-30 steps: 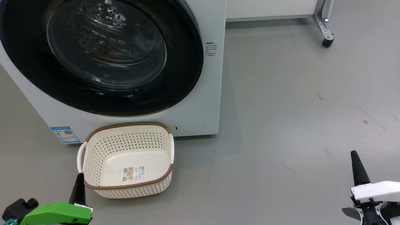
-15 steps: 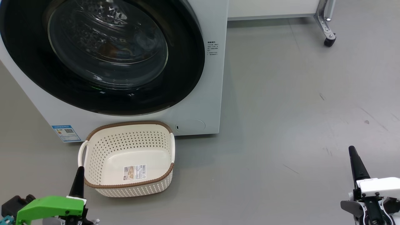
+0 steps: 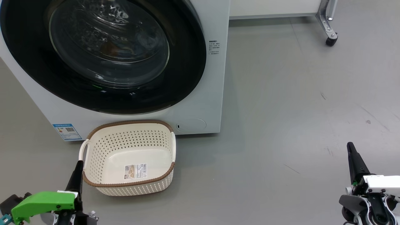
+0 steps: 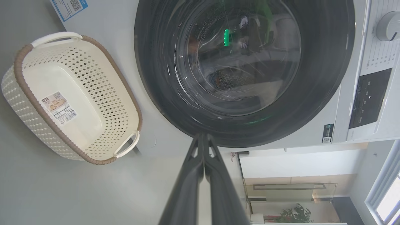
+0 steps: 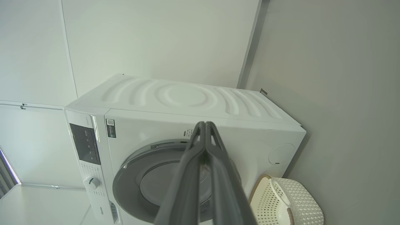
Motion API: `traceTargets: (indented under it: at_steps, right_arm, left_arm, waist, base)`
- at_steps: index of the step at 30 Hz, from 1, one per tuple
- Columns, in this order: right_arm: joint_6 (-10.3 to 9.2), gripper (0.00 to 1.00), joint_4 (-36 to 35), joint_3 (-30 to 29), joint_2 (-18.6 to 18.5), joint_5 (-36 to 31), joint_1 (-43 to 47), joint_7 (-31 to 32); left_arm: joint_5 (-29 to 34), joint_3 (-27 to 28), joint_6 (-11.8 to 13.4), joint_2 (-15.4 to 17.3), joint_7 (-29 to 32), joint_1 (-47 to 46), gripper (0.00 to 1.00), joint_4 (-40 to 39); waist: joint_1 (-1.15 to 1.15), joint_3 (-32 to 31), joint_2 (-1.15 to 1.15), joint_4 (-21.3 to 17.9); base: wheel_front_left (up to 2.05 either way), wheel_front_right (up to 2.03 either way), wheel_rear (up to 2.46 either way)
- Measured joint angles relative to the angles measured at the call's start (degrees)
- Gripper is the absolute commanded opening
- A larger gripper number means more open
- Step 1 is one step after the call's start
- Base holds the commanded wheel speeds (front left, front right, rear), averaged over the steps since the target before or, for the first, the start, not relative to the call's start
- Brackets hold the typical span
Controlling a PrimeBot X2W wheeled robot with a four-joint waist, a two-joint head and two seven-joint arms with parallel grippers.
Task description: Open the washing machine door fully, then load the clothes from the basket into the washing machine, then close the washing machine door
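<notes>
The washing machine (image 3: 215, 93) stands at the upper left, and the washing machine door (image 3: 187, 78) lies flat against its front, black rim around the glass bowl. Through the glass an orange-brown patch of the clothes (image 3: 109, 48) shows dimly in the drum. The basket (image 3: 93, 137) sits on the floor before the machine, holding nothing but its barcode sticker. My left gripper (image 3: 79, 164) is shut with nothing held, its tip at the basket's near left corner. My right gripper (image 3: 351, 147) is shut and holds nothing, far right over bare floor. The left gripper (image 4: 202, 137) points at the door's rim (image 4: 318, 93); the right gripper (image 5: 205, 125) points at the machine (image 5: 187, 97).
A metal leg with a caster wheel (image 3: 331, 40) stands at the far right beside a white panel (image 3: 272, 7). Grey floor (image 3: 281, 125) spreads wide right of the machine. The control panel (image 4: 368, 97) and a dial (image 4: 387, 26) sit above the door.
Both shut grippers have crept a little forward, the left tip nearer the basket's left handle. The head camera has shifted slightly. Door and basket are as before.
</notes>
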Motion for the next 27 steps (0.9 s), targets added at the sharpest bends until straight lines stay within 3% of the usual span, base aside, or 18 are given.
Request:
traceTargets:
  at_steps: [8, 27]
  right_arm:
    - [0.21, 0.0, 0.4, -0.8, 1.0, 6.0, -1.0, 1.6]
    - [0.21, 0.0, 0.5, -0.8, 1.0, 6.6, -1.0, 1.7]
  left_arm:
    - [-5.9, 0.5, 0.0, 0.0, 1.4, -1.0, 0.0, 0.1]
    - [-6.2, 0.5, 0.0, 0.0, 1.6, -1.3, 0.0, 0.3]
  waist:
    - [0.0, 0.1, 0.0, 0.2]
    - [0.0, 0.1, 0.0, 0.2]
  base:
    - [0.0, 0.0, 0.0]
    - [0.0, 0.0, 0.0]
